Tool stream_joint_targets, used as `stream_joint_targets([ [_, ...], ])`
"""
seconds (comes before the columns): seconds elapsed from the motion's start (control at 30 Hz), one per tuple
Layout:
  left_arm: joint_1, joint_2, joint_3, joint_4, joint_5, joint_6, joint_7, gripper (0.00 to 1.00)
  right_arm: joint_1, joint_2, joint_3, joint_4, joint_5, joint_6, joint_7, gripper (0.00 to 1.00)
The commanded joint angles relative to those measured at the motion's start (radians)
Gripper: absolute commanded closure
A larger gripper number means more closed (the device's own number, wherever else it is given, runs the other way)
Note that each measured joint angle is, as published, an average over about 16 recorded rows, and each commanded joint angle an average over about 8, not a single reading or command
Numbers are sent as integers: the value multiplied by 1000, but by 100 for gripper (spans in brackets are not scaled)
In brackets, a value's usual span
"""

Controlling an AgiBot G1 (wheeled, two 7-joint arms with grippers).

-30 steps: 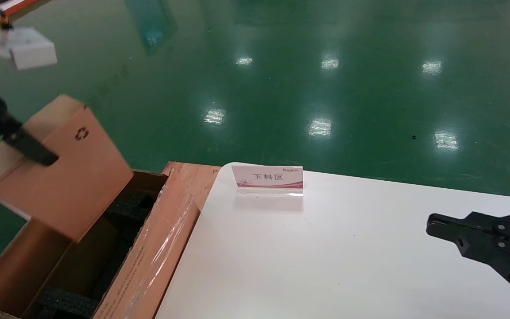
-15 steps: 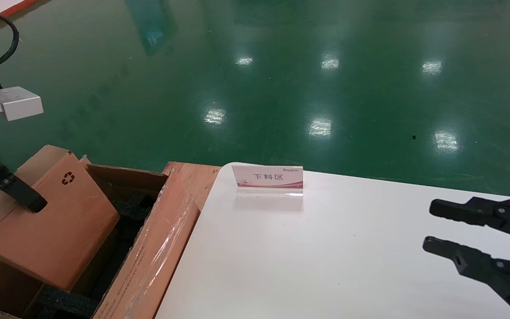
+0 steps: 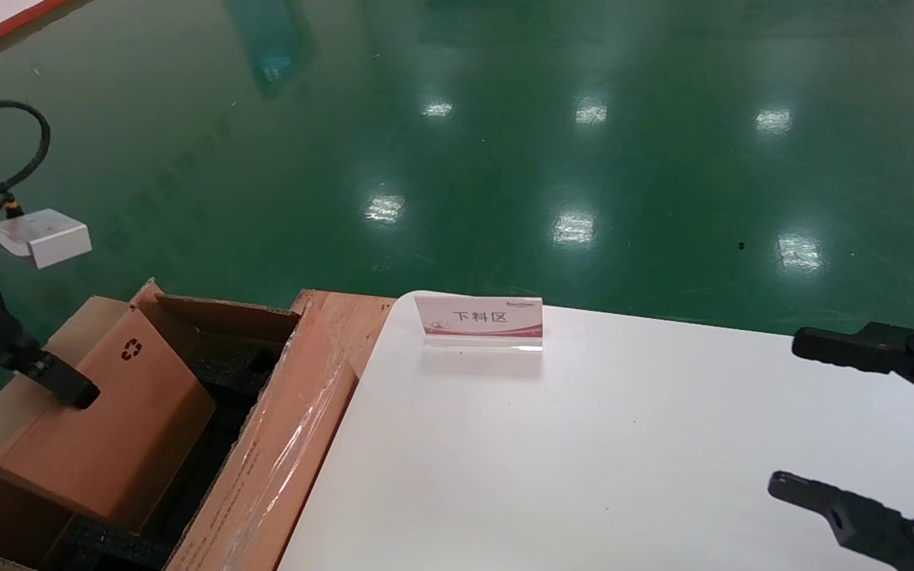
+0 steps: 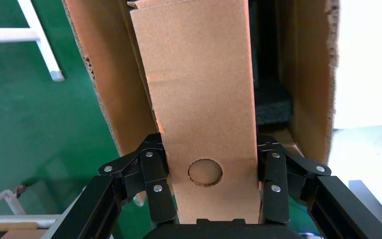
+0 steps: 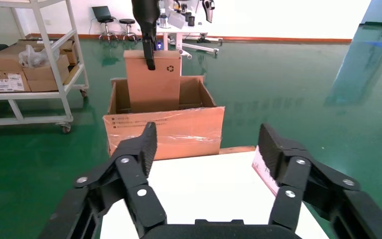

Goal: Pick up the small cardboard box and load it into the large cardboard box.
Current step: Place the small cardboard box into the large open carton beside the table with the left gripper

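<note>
The small cardboard box (image 3: 108, 428), plain brown with a black recycling symbol (image 3: 131, 349) on its broad side facing the counter, sits tilted in the open top of the large cardboard box (image 3: 266, 468), its lower end down among the carton's walls and its upper end above the rim. The left gripper (image 4: 211, 185) has its jaws closed on the small box, one black finger pressed to each broad side; in the left wrist view a round cut-out (image 4: 205, 172) in the box's face lies between the fingers. In the head view only one dark finger of that gripper shows, laid on the box's broad side near its top edge. Black foam pieces (image 3: 120, 546) line the inside of the carton, and its long flap nearest the counter is wrapped in clear glossy tape (image 3: 298, 432) with small print along it. The carton stands just beside the left edge of the white counter (image 3: 584, 460). A white-and-pink sign card (image 3: 479, 319) stands upright near the counter's far edge. The right gripper (image 3: 782, 416) hangs over the counter's right side, well apart from both boxes, its jaws spread wide and holding nothing. Beyond lies a glossy green floor (image 3: 505, 143); the right wrist view takes in a white shelving cart (image 5: 35, 64) carrying other cartons.
</note>
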Motion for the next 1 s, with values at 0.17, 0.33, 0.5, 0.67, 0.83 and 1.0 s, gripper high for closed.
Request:
stream_joint_targets([
  [0.17,28,-39,8,-48,38,-59,-49,100,0,0,0,0,0,0,0,0],
  [0.33,46,-54,14,-71,62,-97,-72,100,0,0,-1,0,0,0,0,0],
  [0.5,61,-59,18,-82,90,-133,-80,100,0,0,-1,0,1,0,0,0],
  [0.67,70,-64,21,-81,117,-164,-76,100,0,0,-1,0,1,1,-1,0],
  [0.83,81,-67,24,-71,138,-187,-68,100,0,1,-1,0,1,1,-1,0],
  [1.0,97,-69,28,-63,152,-206,-60,100,0,1,-2,0,1,1,-1,0],
])
